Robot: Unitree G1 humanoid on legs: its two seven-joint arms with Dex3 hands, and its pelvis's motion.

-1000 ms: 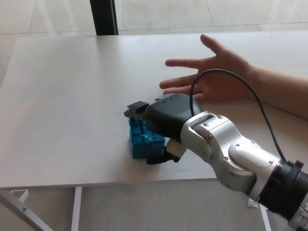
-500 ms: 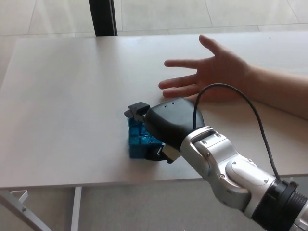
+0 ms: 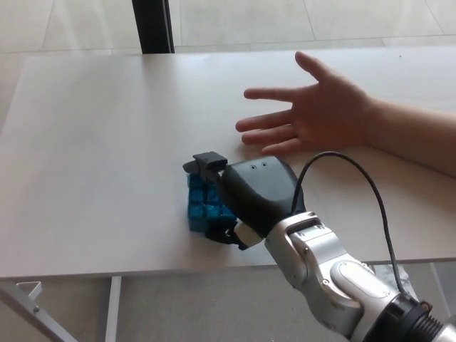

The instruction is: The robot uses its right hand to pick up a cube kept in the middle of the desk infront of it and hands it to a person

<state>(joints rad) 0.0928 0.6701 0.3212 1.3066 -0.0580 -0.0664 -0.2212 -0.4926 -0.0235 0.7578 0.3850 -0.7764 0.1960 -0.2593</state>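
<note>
Pale floor tiles and a dark post [image 3: 152,25] sit behind our white desk [image 3: 92,142], whose left half lies bare. Moving rightward, we find the blue cube [image 3: 202,209] resting on the desk near its front edge, roughly mid-width. Our right hand [image 3: 246,196] is wrapped over the cube from the right: dark fingers [image 3: 205,163] hook over its far top edge and the thumb presses in low at the near side, so the hand looks clamped on the cube, though the cube is not yet lifted. Farther right and beyond, a person's hand [image 3: 317,110] waits open, palm up, just above the desk. We judge the grasp step to be in hand. Next we must lift the cube clear, carry it back and right, and release it onto that palm.
</note>
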